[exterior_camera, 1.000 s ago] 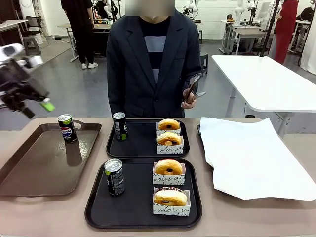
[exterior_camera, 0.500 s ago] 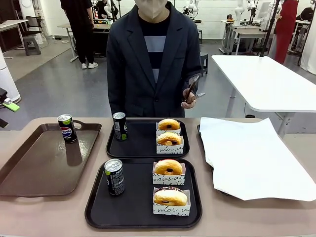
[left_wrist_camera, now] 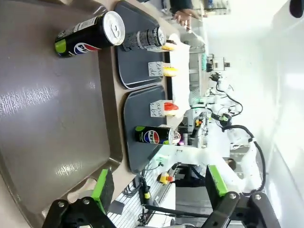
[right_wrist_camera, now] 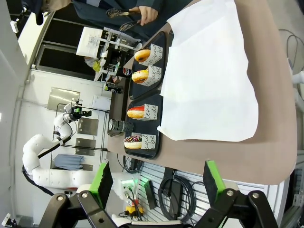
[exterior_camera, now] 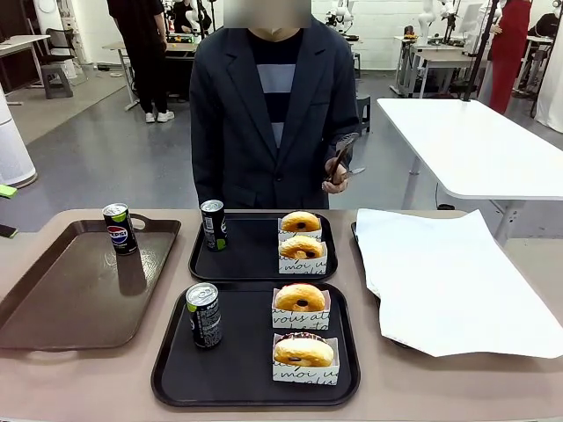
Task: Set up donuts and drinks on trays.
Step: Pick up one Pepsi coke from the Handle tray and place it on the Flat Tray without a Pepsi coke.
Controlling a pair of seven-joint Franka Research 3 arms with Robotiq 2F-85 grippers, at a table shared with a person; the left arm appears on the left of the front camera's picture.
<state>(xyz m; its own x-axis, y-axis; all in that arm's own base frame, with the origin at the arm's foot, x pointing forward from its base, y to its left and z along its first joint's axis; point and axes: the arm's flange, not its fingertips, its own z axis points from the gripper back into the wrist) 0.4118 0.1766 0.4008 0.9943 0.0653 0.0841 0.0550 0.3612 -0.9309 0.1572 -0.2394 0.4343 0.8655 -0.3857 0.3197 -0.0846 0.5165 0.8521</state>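
A workshop floor with white tables stretches behind a brown tabletop [exterior_camera: 70,387], where a person in a dark jacket stands at the far side holding tongs [exterior_camera: 341,156] in one hand [exterior_camera: 337,181].

Two black trays sit in the middle, one behind the other. The far tray [exterior_camera: 255,255] carries a black can [exterior_camera: 212,224] at its left and two donuts [exterior_camera: 301,221] in white paper holders at its right. The near tray [exterior_camera: 237,369] holds another black can [exterior_camera: 203,315] at its left and two more donuts [exterior_camera: 300,297], one behind the other, at its right.

On the left a brown glossy tray [exterior_camera: 62,308] holds a Pepsi can [exterior_camera: 119,228] at its far edge. On the right lies a large white paper sheet [exterior_camera: 449,281].

The left hand [left_wrist_camera: 156,190] hangs above the brown tray's near corner, jaws wide and empty. The right hand [right_wrist_camera: 154,190] hovers off the tabletop's right end, also spread wide with nothing between its green pads [right_wrist_camera: 101,181].
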